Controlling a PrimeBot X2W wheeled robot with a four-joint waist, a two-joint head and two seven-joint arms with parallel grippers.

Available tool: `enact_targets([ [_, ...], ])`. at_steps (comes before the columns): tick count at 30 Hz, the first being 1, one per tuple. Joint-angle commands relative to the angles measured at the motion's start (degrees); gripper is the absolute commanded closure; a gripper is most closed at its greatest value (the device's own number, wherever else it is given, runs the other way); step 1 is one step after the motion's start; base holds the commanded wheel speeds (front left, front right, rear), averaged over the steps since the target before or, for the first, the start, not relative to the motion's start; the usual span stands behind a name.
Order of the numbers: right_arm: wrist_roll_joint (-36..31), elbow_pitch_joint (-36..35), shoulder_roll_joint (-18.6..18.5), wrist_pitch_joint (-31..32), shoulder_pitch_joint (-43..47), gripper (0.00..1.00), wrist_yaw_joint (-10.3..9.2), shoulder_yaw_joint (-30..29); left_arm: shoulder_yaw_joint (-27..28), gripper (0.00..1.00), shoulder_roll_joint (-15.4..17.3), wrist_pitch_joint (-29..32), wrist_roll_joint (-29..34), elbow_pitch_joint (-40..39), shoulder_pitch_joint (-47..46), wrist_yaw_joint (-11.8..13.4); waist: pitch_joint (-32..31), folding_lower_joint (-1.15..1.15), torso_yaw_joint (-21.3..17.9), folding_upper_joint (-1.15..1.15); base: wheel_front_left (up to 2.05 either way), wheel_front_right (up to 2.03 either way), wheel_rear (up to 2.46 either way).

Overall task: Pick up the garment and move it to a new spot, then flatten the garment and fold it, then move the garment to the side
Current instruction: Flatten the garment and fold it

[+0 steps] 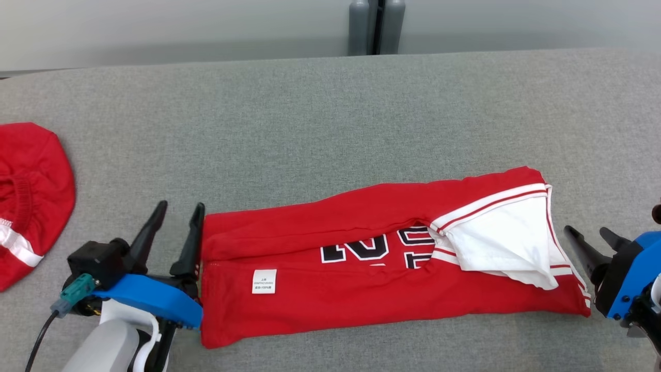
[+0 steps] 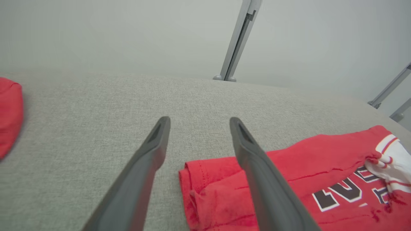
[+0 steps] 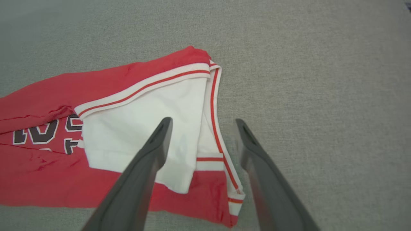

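Garment (image 1: 361, 268) folded into long red strip, lower centre of frame on grey surface (image 1: 330, 103), long axis left-right. Left gripper (image 1: 181, 209) against strip's left end, fingers spread, empty; nearer arm. Right gripper (image 1: 586, 232) just beside right end, fingers spread, empty.

You are getting open grey table (image 1: 330, 103) from ten to two o'clock; the garment (image 1: 361, 294) is blocking centre, and a red cloth (image 1: 31, 196) is crowding nine o'clock.
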Motion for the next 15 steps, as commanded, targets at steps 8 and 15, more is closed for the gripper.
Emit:
enact_targets([
  [8, -6.6, 5.7, 4.2, -0.5, -4.9, 0.00, 0.03, -3.2, 5.2, 0.00, -3.1, -1.2, 2.4, -0.6, -1.9, 2.8, -0.5, 0.00, 0.9, 0.00, 0.00, 0.00, 0.00],
  [15, -11.7, 17.3, 6.7, -2.1, -11.2, 0.00, 0.03, -5.6, 6.6, 0.00, -4.2, -1.3, 4.4, -0.1, -3.8, 2.5, 0.3, 0.00, 1.6, 0.00, 0.00, 0.00, 0.00],
])
